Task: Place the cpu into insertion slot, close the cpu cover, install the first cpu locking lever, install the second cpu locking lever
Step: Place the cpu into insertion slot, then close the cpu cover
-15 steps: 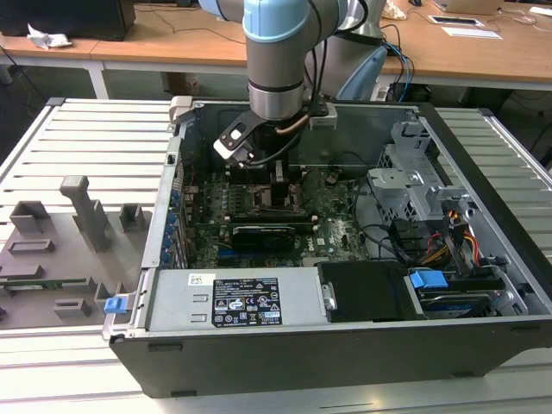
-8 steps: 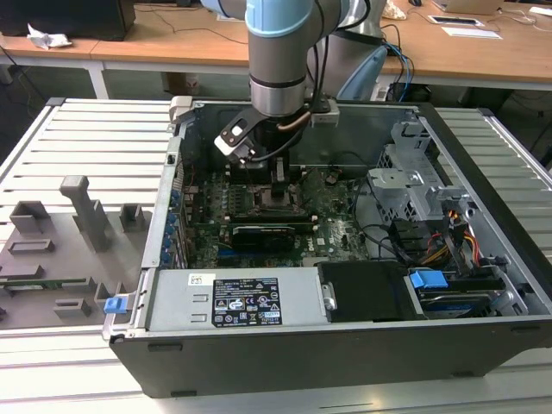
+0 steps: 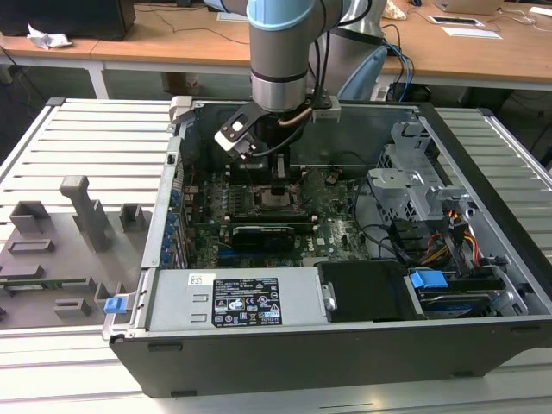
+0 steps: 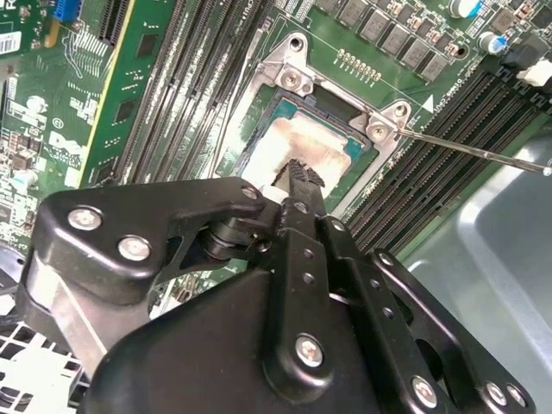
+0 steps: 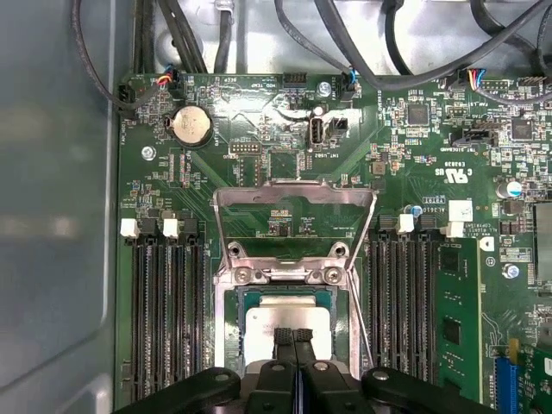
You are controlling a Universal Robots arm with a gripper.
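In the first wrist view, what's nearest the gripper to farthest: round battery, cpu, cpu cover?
1. cpu, right at the gripper.
2. cpu cover, flipped open just past the cpu.
3. round battery, well beyond the cover.

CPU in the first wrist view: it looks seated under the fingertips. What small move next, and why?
Probably lift the gripper straight up a little. The cpu lies in the insertion slot, the shut tips sit over its top, and the cpu cover lies open, so the tips should clear the chip first.

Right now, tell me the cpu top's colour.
The cpu is pale silvery-grey, smeared whitish; clearest in the second wrist view.
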